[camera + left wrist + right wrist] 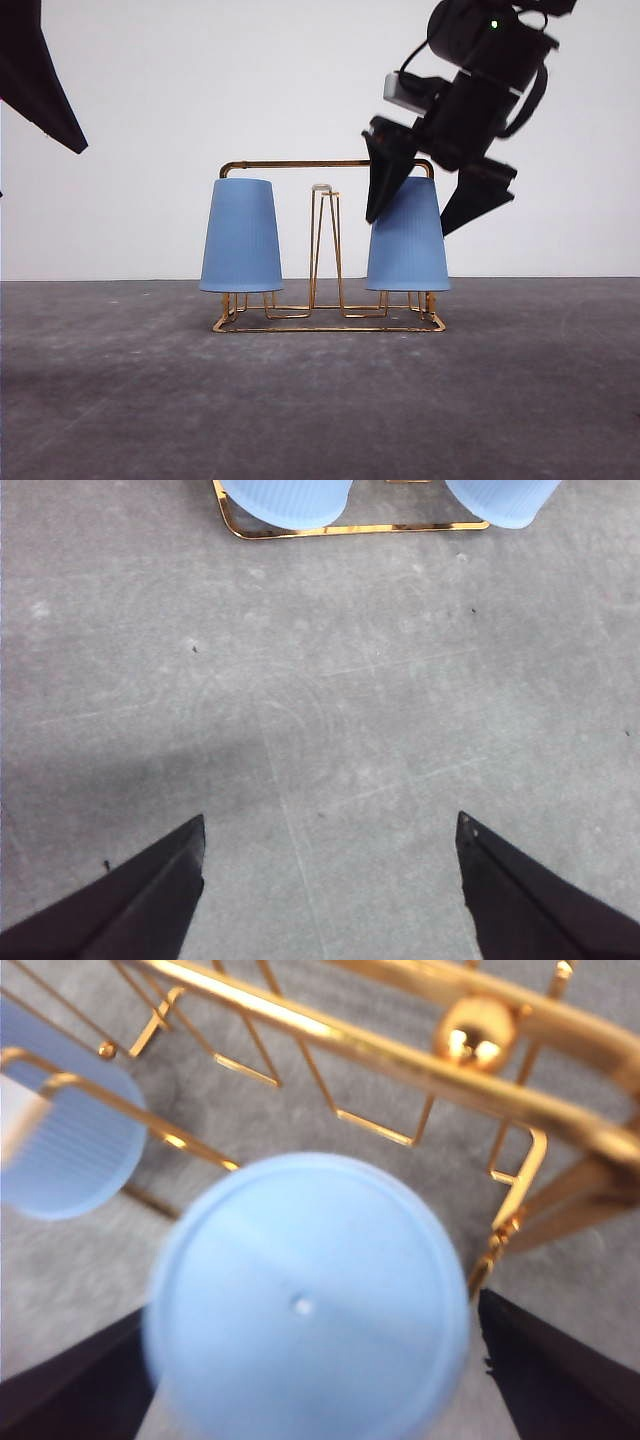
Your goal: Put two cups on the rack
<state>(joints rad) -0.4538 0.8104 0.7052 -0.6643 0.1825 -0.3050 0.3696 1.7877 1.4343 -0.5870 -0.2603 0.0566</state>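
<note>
Front view: the gold wire rack [330, 322] stood on the grey counter [320, 400], its arched frame spanning both cups. The left cup [241, 236] sat inverted over a prong at the rack's left end, and the right cup [408, 245] sat inverted over a prong at the rack's right end; a bare pale-tipped prong [322, 188] rose between them at the rack's middle.

The right hand [420, 225] hung tilted above the rack's right end, fingers spread to either side of the right cup's upper part, with no grip visible on it. In the right wrist view the cup's round closed base [305, 1305] lay between the two dark fingers [560, 1380], the rack's top bar [400, 1055] crossing just behind it.

The left hand [330, 830] hovered open over bare counter, well in front of the rack, whose base rail [350, 528] and both cup rims showed at the far edge.
</note>
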